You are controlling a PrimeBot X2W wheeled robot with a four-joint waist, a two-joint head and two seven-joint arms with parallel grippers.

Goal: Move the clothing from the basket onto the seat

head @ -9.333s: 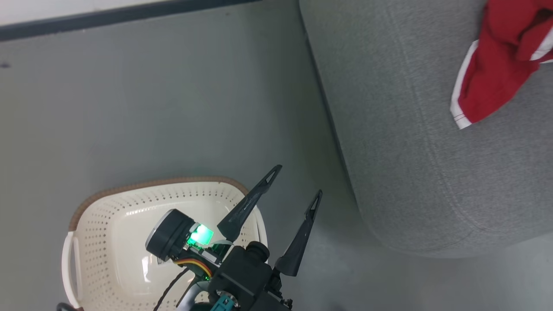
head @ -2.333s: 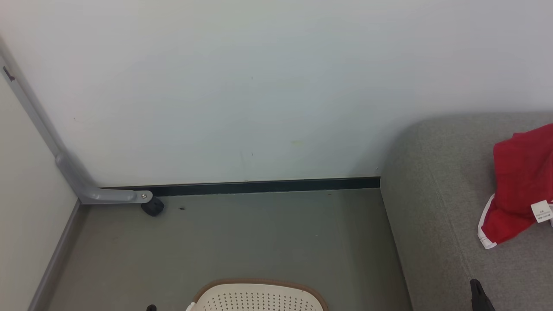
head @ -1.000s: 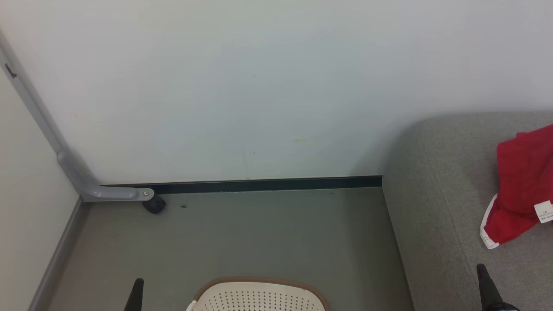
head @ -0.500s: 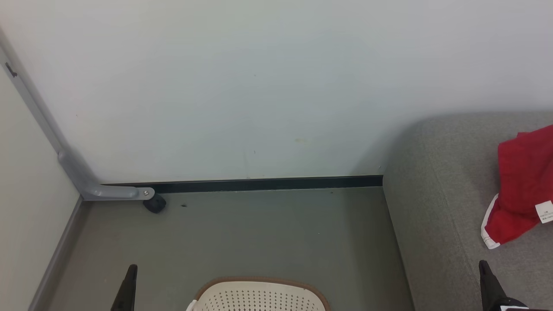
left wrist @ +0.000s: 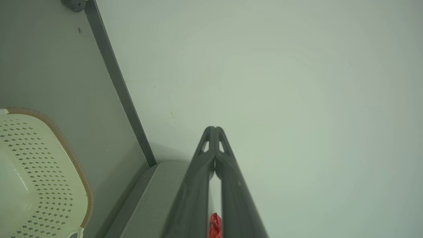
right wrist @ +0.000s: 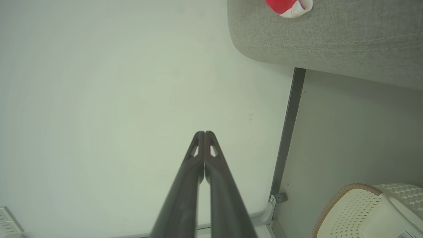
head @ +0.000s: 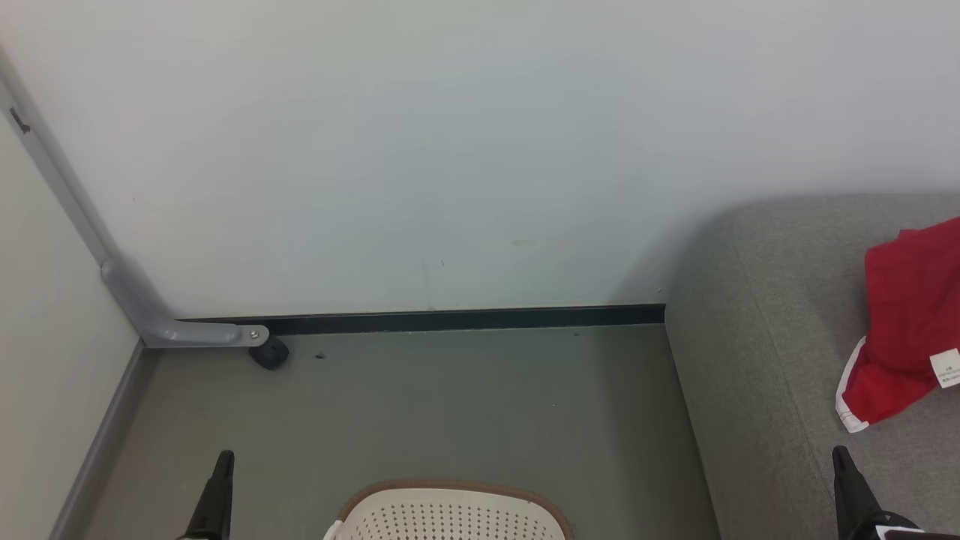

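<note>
1. The left gripper (left wrist: pixel 214 129) has its two dark fingers pressed together tip to tip, clenched on nothing, and it points at the pale wall (left wrist: pixel 297 99).
2. The right gripper (right wrist: pixel 204 134) is likewise clenched and empty, aimed at the same wall.
3. The laundry basket (head: pixel 450 491) stands on the grey floor (head: pixel 465 397) between the two grippers, nearer the left one. The perforated stretches of its inside seen from the wrists hold no red.
4. The clothing (head: pixel 907 322), red with white trim and a small white label (head: pixel 946 367), lies on the seat (head: pixel 757 337). It is ahead of the right gripper, by far the nearer arm. Its visible length runs from upper right down to a white-edged corner at lower left.
5. Most of the basket's bottom is cut off in every view, so I cannot tell whether any garment remains inside. The red heap is clipped by the head view's right edge, hiding its full extent and whether it is one piece or several.
</note>
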